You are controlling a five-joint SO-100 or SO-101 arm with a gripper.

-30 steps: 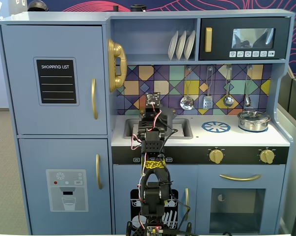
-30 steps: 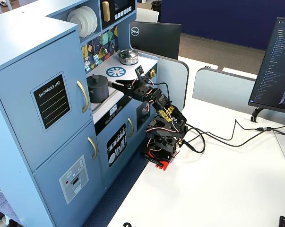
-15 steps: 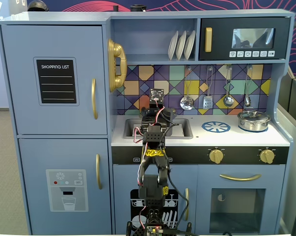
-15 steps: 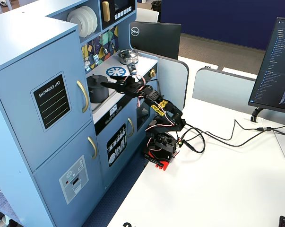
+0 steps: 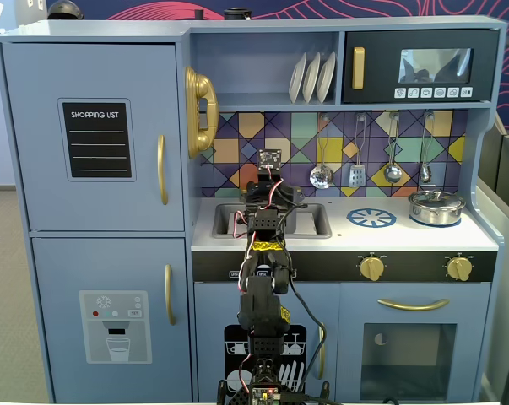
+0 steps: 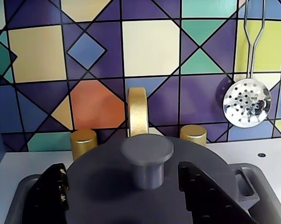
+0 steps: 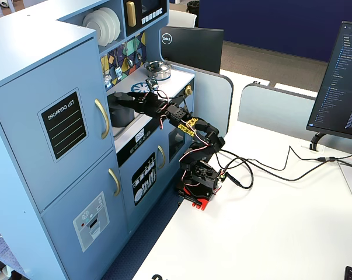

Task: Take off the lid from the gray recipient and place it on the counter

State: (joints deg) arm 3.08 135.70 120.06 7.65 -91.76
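In the wrist view the dark gray lid (image 6: 103, 182) lies flat on the gray recipient, its round knob (image 6: 147, 156) standing up in the middle. My gripper (image 6: 121, 170) is open, with one black finger on each side of the knob and not touching it. A side handle of the recipient (image 6: 245, 181) shows at the right. The recipient (image 7: 122, 116) stands in the sink basin (image 5: 311, 221) of the white counter (image 5: 406, 238), with my gripper (image 7: 124, 97) just above it. In a fixed view my arm hides the recipient and my gripper (image 5: 268, 192) hangs over the sink.
A gold faucet (image 6: 138, 109) and two gold taps (image 6: 83, 142) stand right behind the lid. A slotted spoon (image 6: 246, 102) hangs on the tiled wall. A shiny silver pot (image 5: 435, 205) sits at the counter's right end, beside the blue burner ring (image 5: 371, 218).
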